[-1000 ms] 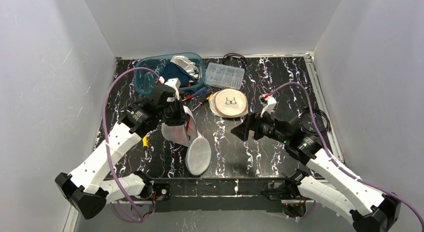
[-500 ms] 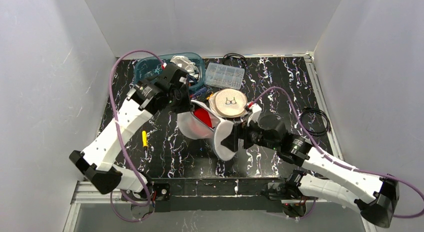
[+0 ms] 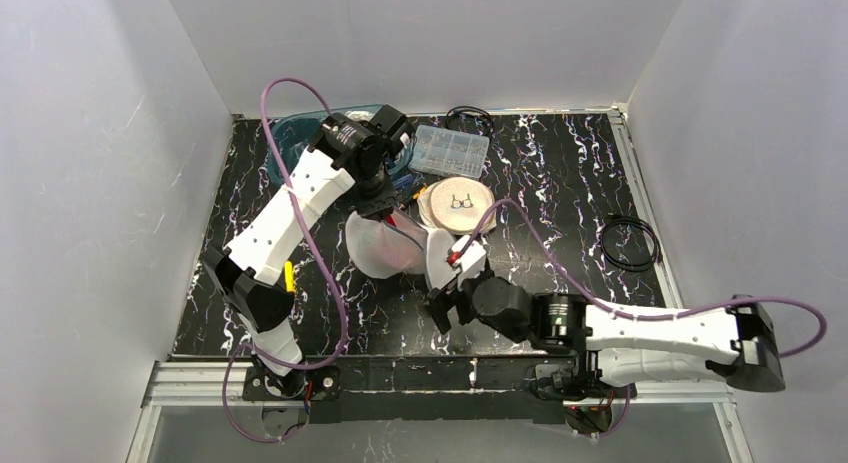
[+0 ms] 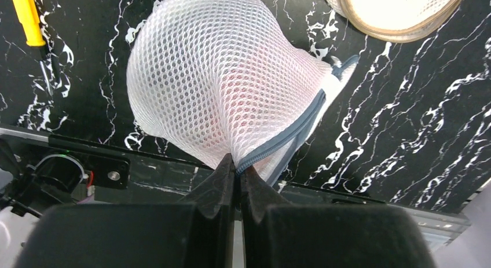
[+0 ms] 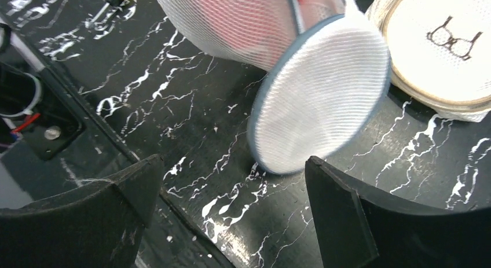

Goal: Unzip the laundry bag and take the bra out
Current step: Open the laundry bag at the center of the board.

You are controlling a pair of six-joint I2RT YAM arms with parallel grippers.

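The white mesh laundry bag [image 3: 380,248] hangs above the table from my left gripper [image 3: 385,208]. That gripper [image 4: 236,164] is shut on the bag's grey zipper edge [image 4: 289,135]. The bag's round end flap [image 5: 321,94] hangs open to one side, rimmed in grey. The red bra [image 4: 228,97] shows as a pink blur through the mesh, still inside the bag. My right gripper [image 3: 440,308] is open just in front of the flap; its fingers [image 5: 231,164] stand wide apart below the flap's lower edge with nothing between them.
A round tan-rimmed pouch with a bra drawing [image 3: 458,205] lies right behind the bag. A clear parts box [image 3: 450,148] and a teal bin [image 3: 350,111] stand at the back. A yellow screwdriver [image 3: 290,276] lies left; a black cable [image 3: 628,245] lies right.
My left arm has carried the bag slightly toward the back, and the flap now hangs open. My right arm has swung left and nearer, under the flap, still open.
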